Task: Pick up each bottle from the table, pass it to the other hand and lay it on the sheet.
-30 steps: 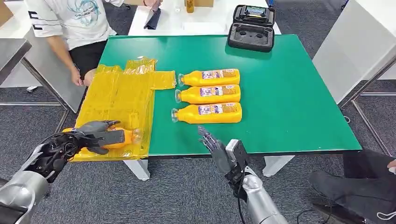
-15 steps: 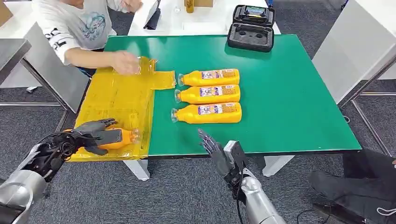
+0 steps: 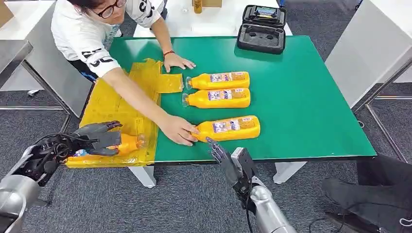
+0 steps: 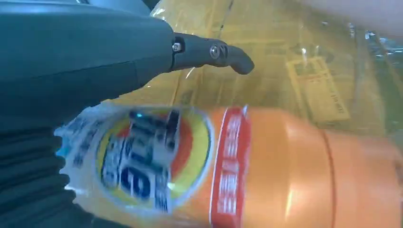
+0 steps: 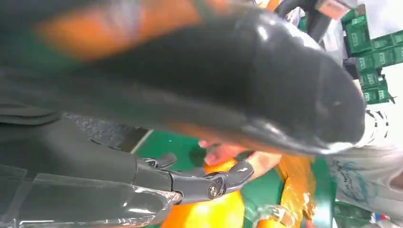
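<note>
- Since the left robot hand [image 3: 94, 138] is open over an orange bottle [image 3: 127, 143] on the yellow sheet [image 3: 121, 104], laying-down is judged done; the bottle is released.
- Right robot hand [image 3: 224, 158] is hovering spread, holding nothing, near the counter [image 3: 301, 97] edge.
- A person's hand [image 3: 179, 131] is touching the nearest bottle [image 3: 232, 128], blocking the reach.

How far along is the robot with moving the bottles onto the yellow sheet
One bottle lies released on the yellow sheet. In hand: none; the left hand is open over the bottle at the sheet's near edge. Left: three bottles on the green table, the nearest under a person's hand. The right hand is open.
</note>
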Robot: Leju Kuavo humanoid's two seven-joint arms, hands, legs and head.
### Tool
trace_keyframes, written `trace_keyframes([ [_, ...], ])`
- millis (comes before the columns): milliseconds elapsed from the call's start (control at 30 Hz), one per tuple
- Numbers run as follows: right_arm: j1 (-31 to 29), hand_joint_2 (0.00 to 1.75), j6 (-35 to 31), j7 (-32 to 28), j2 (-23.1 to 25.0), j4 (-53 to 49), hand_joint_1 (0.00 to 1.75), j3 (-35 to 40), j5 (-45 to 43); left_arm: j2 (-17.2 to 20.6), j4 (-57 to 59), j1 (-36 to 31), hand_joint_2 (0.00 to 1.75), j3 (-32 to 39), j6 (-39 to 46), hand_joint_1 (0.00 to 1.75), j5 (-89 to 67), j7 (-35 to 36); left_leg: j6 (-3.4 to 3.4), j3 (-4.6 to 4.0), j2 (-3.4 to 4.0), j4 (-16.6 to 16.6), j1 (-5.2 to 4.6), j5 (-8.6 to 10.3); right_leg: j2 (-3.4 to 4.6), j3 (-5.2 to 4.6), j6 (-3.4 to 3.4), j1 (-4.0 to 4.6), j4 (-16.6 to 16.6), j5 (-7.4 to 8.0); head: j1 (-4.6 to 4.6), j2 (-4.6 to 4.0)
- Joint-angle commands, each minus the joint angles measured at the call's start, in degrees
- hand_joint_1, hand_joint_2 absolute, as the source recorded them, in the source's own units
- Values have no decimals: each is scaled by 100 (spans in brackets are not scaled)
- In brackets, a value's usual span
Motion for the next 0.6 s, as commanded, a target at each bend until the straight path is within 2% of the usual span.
trace_keyframes([
  [33, -191, 0, -75, 95, -34, 431, 0, -2, -70, 340, -282, -79, 0, -301, -285, 0, 224, -210, -8, 5, 6, 1, 7, -4, 5, 5, -7, 8, -2, -1, -2, 0],
  [167, -256, 0, -97, 107, -16, 521, 0, 21, -77, 458, -461, -67, 0, -309, -409, 0, 371, -287, -11, 9, 13, 2, 12, -7, 11, 9, -10, 13, -3, -1, 0, 0],
  [333, -223, 0, -117, 139, -14, 477, 0, 16, -112, 270, -426, -180, 0, -226, -289, 0, 463, -178, -9, 0, -7, 6, 12, -3, -8, 7, -8, 12, -1, -3, -4, 0],
  [500, -97, 0, -132, 79, -38, 295, 0, 39, -110, -243, -583, 64, 0, 342, 865, 0, 753, -153, -4, 3, -12, -1, 4, 1, -13, 8, -4, 4, -3, -3, -2, 0],
  [533, -65, 0, -187, 38, -39, 194, 0, 51, -68, -434, -782, 261, 0, 700, 1375, 0, 1017, -326, -4, 2, -13, -2, 4, 2, -14, 6, -4, 4, -5, -2, -2, 0],
  [567, -30, 0, -181, 31, -61, 45, 0, 101, -12, -649, -1001, 488, 0, 957, 1461, 0, 1216, -478, -7, 8, -20, -4, 8, 1, -22, 17, -7, 8, -9, -4, -2, 0],
  [600, -30, 0, -173, 47, -59, 16, 0, 101, -16, -693, -1055, 544, 0, 953, 1501, 0, 1210, -457, -5, 9, -19, -6, 3, 1, -20, 16, -5, 3, -9, -4, -2, 0],
])
